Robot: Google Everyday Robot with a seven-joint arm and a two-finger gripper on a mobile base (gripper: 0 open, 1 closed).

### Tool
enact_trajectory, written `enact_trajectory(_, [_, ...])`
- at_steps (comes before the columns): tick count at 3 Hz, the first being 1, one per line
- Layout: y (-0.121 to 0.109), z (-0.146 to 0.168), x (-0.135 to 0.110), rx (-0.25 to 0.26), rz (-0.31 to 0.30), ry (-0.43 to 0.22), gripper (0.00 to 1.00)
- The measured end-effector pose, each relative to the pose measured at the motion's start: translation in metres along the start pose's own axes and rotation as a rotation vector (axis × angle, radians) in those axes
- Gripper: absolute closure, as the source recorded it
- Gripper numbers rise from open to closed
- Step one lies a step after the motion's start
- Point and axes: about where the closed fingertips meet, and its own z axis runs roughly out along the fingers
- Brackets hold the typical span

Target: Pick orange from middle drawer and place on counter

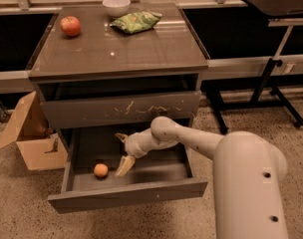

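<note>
Gripper, fingers spread, hovers in middle drawer near one orange.

One high view, angled down over the arm (gripper low-centre, inside the middle drawer)
</note>
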Motion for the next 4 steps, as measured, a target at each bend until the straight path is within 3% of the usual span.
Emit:
enact_trajectory(1, [-0.004, 0.046, 0.000, -0.010, -0.025, -0.015, 0.00])
enact_trajectory(4, [0.009, 0.096, -0.003, -0.030, -0.027, -0.046, 0.00])
